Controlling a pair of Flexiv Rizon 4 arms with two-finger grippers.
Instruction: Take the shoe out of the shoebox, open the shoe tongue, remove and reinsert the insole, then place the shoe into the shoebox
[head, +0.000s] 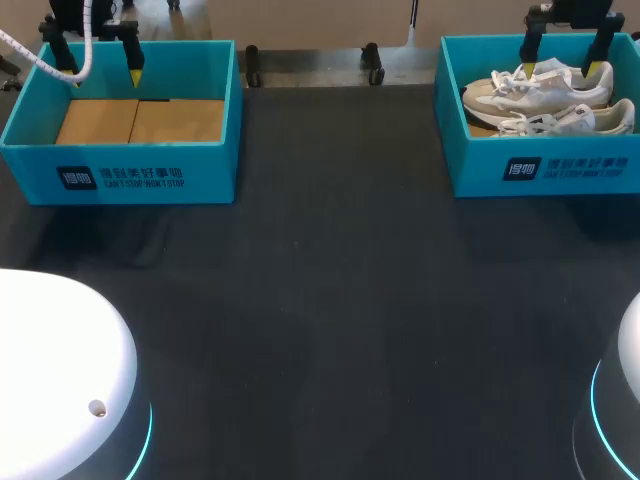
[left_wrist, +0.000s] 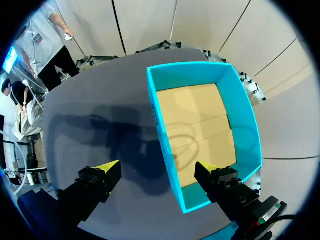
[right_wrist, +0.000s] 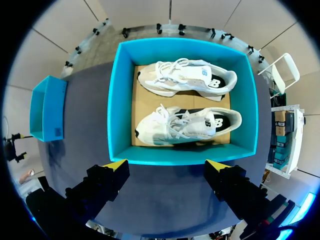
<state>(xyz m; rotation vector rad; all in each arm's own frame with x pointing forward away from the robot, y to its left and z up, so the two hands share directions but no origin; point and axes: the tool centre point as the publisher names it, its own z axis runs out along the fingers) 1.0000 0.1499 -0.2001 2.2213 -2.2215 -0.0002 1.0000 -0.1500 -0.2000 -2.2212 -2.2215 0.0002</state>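
Right wrist view alone shows shoes (right_wrist: 187, 125) whole in shoebox (right_wrist: 182, 155), left hand (left_wrist: 156, 167), right hand (right_wrist: 165, 164) apart

The left gripper (head: 104, 76) and the right gripper (head: 561, 69) each have 2 black, blocky fingers that narrow to bright yellow wedge tips. A white ribbed cable (head: 40, 58) runs beside the left gripper. Low in the head view are 2 smooth, rounded white housings, the left housing (head: 50, 370) and the right housing (head: 632, 345). Each is edged by a glowing cyan ring (head: 146, 440). The left housing has 1 small round hole (head: 97, 408).
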